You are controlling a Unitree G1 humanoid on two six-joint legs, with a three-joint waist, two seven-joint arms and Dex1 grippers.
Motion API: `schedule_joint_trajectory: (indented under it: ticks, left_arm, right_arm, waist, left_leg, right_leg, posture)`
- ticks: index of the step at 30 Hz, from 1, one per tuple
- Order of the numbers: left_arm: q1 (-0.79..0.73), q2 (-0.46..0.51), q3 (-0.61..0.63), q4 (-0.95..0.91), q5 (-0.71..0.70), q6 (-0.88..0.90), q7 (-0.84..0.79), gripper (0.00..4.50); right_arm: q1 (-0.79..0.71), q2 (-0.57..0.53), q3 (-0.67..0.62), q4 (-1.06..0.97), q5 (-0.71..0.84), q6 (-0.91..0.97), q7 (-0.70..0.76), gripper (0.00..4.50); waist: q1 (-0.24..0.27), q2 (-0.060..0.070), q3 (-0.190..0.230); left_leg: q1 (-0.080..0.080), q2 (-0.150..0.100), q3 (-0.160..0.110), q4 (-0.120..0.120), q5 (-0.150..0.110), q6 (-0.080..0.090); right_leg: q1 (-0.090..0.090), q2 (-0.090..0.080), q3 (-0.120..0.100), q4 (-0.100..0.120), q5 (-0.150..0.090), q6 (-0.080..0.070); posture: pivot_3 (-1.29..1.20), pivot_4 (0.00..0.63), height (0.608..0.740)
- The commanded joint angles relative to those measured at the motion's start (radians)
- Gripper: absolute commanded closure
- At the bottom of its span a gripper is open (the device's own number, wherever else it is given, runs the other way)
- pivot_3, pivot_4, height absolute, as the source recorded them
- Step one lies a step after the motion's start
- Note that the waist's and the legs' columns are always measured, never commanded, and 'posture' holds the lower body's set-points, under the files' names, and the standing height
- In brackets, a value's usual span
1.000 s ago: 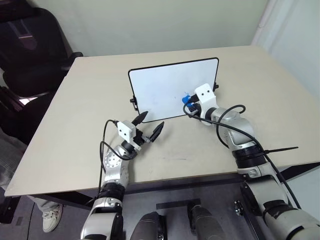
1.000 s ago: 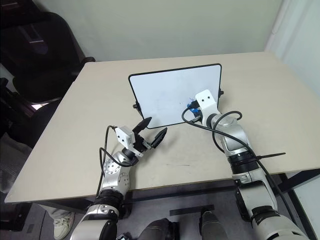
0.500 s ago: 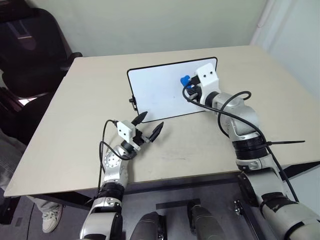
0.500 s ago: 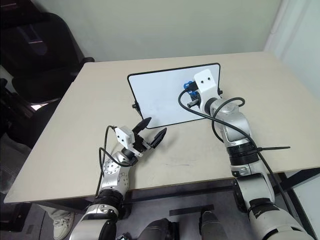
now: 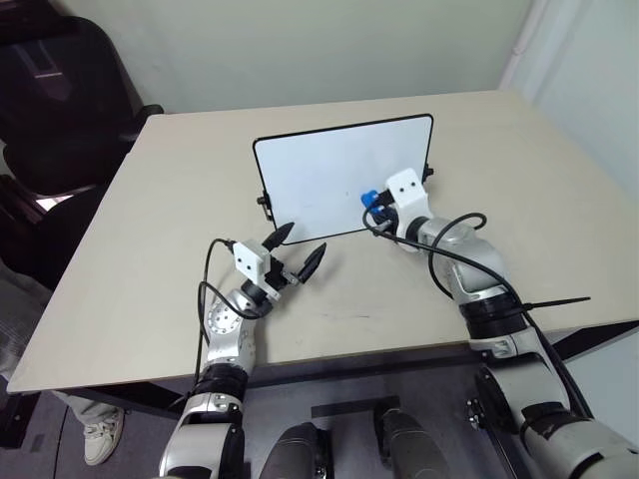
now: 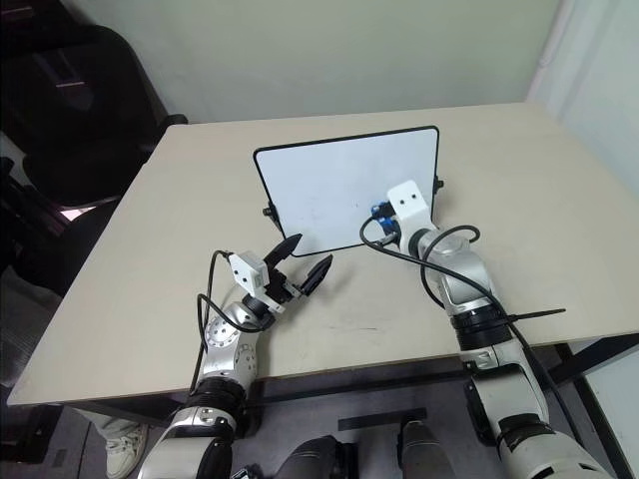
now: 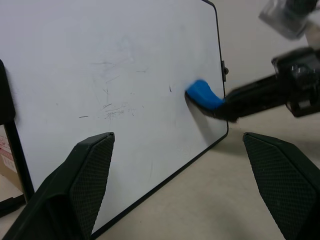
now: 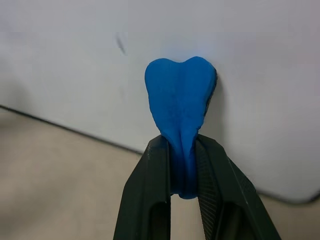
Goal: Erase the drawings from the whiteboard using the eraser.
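The whiteboard (image 5: 319,180) stands upright on its clips in the middle of the tan table (image 5: 180,210). My right gripper (image 5: 374,203) is shut on the blue eraser (image 5: 368,198), whose tip presses against the board's face near its lower right corner; the right wrist view has the eraser (image 8: 181,100) squeezed between both fingers. The drawings are hidden; the board's face carries faint grey smears (image 7: 112,107) and a small dark tick (image 7: 170,89). My left gripper (image 5: 302,240) is open just in front of the board's lower left, touching nothing.
A black office chair (image 5: 60,90) stands past the table's far left corner. A person's shoe (image 5: 100,439) is on the floor at the near left. A black cable (image 5: 439,249) loops along my right forearm. Bare table lies on both sides of the board.
My right gripper carried the eraser up to the board's upper right, then back down to the lower right. The left gripper stayed still.
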Motion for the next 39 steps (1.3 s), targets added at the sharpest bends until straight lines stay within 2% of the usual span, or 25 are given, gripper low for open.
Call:
schedule_joint_trajectory:
  ticks: [1,9,33,39]
  left_arm:
    - [0.014,-0.010,-0.003,0.006,-0.004,-0.008,-0.001,0.00]
    - [0.034,-0.011,-0.004,-0.019,-0.005,-0.004,0.005,0.00]
    - [0.046,-0.007,-0.006,-0.038,-0.007,0.004,0.007,0.00]
    - [0.046,-0.007,-0.005,-0.037,-0.008,0.002,0.006,0.00]
  right_arm:
    - [-0.046,0.036,0.030,-0.089,0.014,-0.004,0.021,4.10]
    - [-0.018,0.043,0.057,-0.038,-0.014,-0.015,0.022,4.10]
    - [-0.049,-0.021,-0.053,0.140,-0.072,-0.030,-0.156,4.10]
    - [-0.020,-0.053,-0.077,0.063,-0.039,0.006,-0.132,4.10]
  waist:
    - [0.000,0.000,0.000]
    - [0.009,0.000,0.000]
    - [0.004,0.000,0.000]
    - [0.000,0.000,0.000]
  left_leg:
    - [0.000,0.000,0.000,0.000,0.000,0.000]
    - [0.000,0.000,0.000,0.000,-0.002,-0.001]
    - [0.000,0.000,0.000,0.000,-0.002,-0.001]
    - [0.000,0.000,0.000,0.002,-0.002,-0.001]
  right_leg:
    - [0.000,0.000,0.000,0.000,0.000,0.000]
    - [0.000,-0.001,-0.001,0.000,-0.002,-0.003]
    - [0.000,0.000,0.000,0.001,-0.001,-0.003]
    - [0.001,0.000,0.000,0.001,-0.002,0.000]
  posture:
    - [0.00,0.150,0.726]
    - [0.00,0.150,0.726]
    - [0.00,0.150,0.726]
    - [0.00,0.150,0.726]
